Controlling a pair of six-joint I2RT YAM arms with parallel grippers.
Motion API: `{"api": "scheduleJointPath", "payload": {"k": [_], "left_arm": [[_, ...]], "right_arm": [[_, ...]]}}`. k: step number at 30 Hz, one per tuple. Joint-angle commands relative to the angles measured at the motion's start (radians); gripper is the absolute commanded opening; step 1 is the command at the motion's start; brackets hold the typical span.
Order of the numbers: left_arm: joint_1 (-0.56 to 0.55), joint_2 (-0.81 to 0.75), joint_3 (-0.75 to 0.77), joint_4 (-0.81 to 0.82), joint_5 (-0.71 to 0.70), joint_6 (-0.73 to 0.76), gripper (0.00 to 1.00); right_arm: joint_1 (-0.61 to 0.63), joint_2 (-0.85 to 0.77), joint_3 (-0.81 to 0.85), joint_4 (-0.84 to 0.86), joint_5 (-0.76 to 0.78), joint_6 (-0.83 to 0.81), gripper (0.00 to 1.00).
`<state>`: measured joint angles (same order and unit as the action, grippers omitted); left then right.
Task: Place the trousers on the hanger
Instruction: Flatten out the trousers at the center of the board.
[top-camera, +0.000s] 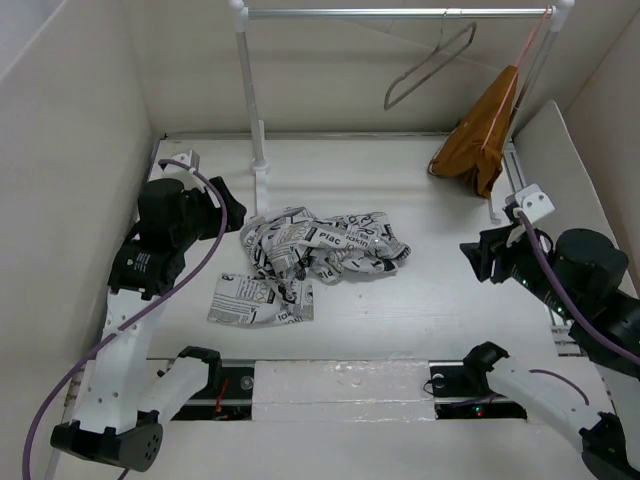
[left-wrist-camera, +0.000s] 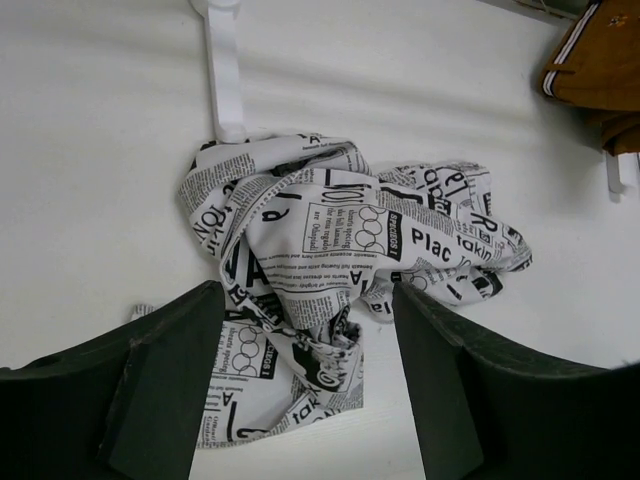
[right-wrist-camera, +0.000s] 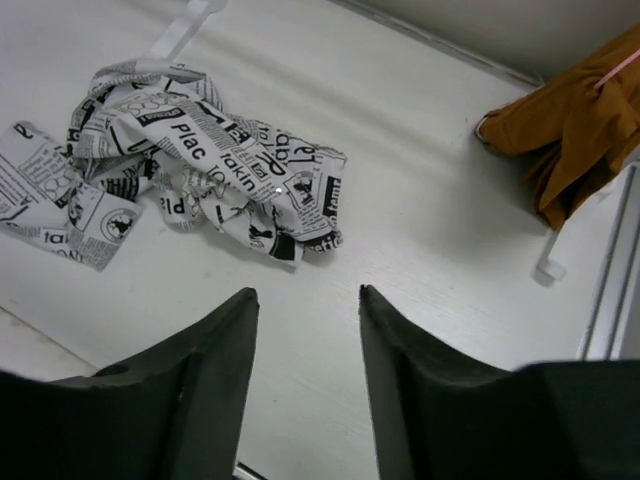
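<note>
Left of the white post (top-camera: 250, 90), the left claw (left-wrist-camera: 305, 300) hangs with its jaws spread wide and nothing between them. Its wrist view looks down on cloth framed in the gap, but the fingers appear clear of it.

At the foot of the post, spilling to its right and toward the arms, the trousers (top-camera: 320, 250) lie in a crumpled heap on the worktop (top-camera: 420, 300). One flatter part trails off nearer the arms than the post. I cannot pick out a waistband or leg end in the folds.

Up and to the right of the post, the hanger (top-camera: 430, 66) dangles tilted from the rail (top-camera: 400, 13), bare. Further right on the same rail, an orange-brown garment (top-camera: 485, 135) droops to the worktop.

Far right of the post, the right claw (right-wrist-camera: 305, 295) is parted more narrowly than the left and is also empty. It is aimed at bare worktop, with the heap off to its left.

The task looks barely begun, and the step in hand is the first reach for the cloth. The next move calls for the left claw to drop onto a raised fold and pinch it. The heap would then be lifted enough to find an edge the other claw can take, before anything goes near the wire.
</note>
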<state>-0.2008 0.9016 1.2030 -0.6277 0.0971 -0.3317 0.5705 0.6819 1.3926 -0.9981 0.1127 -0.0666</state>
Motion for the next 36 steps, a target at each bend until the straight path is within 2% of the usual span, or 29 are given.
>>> {"api": "scheduleJointPath", "payload": {"k": [1, 2, 4, 5, 10, 11, 12, 13, 14, 15, 17, 18, 19, 20, 22, 24, 26, 29, 30, 33, 36], "left_arm": [[0.001, -0.013, -0.013, 0.048, 0.001, -0.033, 0.64], [0.001, -0.013, -0.017, 0.051, 0.004, -0.035, 0.65], [0.001, -0.010, -0.034, 0.071, 0.032, -0.038, 0.65], [0.001, -0.007, -0.061, 0.088, 0.061, -0.036, 0.64], [0.001, 0.048, -0.105, 0.233, 0.219, -0.078, 0.44], [0.001, 0.068, -0.091, 0.258, 0.225, -0.084, 0.44], [0.001, 0.116, -0.077, 0.285, 0.213, -0.086, 0.44], [0.001, 0.138, -0.068, 0.296, 0.195, -0.078, 0.44], [0.001, 0.166, -0.066, 0.309, 0.178, -0.072, 0.44], [-0.015, 0.219, -0.074, 0.321, 0.112, -0.066, 0.46], [-0.119, 0.281, -0.092, 0.335, -0.084, -0.021, 0.52], [-0.182, 0.377, -0.077, 0.283, -0.285, -0.015, 0.55], [-0.289, 0.441, -0.030, 0.217, -0.415, -0.054, 0.56], [-0.311, 0.442, -0.016, 0.217, -0.416, -0.097, 0.59], [-0.289, 0.392, -0.055, 0.259, -0.357, -0.154, 0.74], [-0.258, 0.264, -0.196, 0.348, -0.263, -0.234, 0.86], [-0.258, 0.211, -0.305, 0.347, -0.257, -0.271, 0.87], [-0.258, 0.143, -0.427, 0.323, -0.238, -0.343, 0.89], [-0.258, 0.101, -0.480, 0.327, -0.240, -0.377, 0.89], [-0.258, 0.022, -0.537, 0.333, -0.246, -0.418, 0.91], [-0.258, 0.017, -0.589, 0.371, -0.220, -0.441, 0.94]], "right_arm": [[0.006, -0.007, -0.041, 0.006, 0.005, 0.013, 0.48], [0.006, -0.007, -0.061, 0.007, 0.004, 0.020, 0.31], [0.006, -0.001, -0.134, 0.016, -0.010, 0.036, 0.13], [0.006, -0.001, -0.162, 0.021, -0.015, 0.042, 0.00], [0.006, 0.010, -0.357, 0.174, -0.071, 0.044, 0.00], [0.006, 0.022, -0.383, 0.202, -0.074, 0.042, 0.06], [0.006, 0.033, -0.408, 0.254, -0.076, 0.037, 0.16], [0.006, 0.045, -0.452, 0.286, -0.079, 0.034, 0.29], [0.006, 0.074, -0.478, 0.312, -0.079, 0.031, 0.50], [-0.006, 0.090, -0.500, 0.379, -0.082, 0.028, 0.57], [-0.023, 0.145, -0.552, 0.446, -0.138, 0.013, 0.69], [-0.046, 0.165, -0.570, 0.523, -0.160, 0.004, 0.72], [-0.081, 0.210, -0.595, 0.580, -0.209, -0.012, 0.74], [-0.081, 0.211, -0.601, 0.581, -0.226, -0.012, 0.75], [-0.145, 0.278, -0.619, 0.648, -0.298, -0.024, 0.77], [-0.197, 0.353, -0.636, 0.708, -0.385, -0.041, 0.79], [-0.227, 0.402, -0.636, 0.742, -0.442, -0.053, 0.79], [-0.247, 0.485, -0.613, 0.768, -0.406, -0.088, 0.80], [-0.280, 0.514, -0.618, 0.809, -0.436, -0.087, 0.81], [-0.337, 0.579, -0.619, 0.893, -0.470, -0.062, 0.81], [-0.362, 0.700, -0.590, 0.944, -0.528, -0.073, 0.81]]}}
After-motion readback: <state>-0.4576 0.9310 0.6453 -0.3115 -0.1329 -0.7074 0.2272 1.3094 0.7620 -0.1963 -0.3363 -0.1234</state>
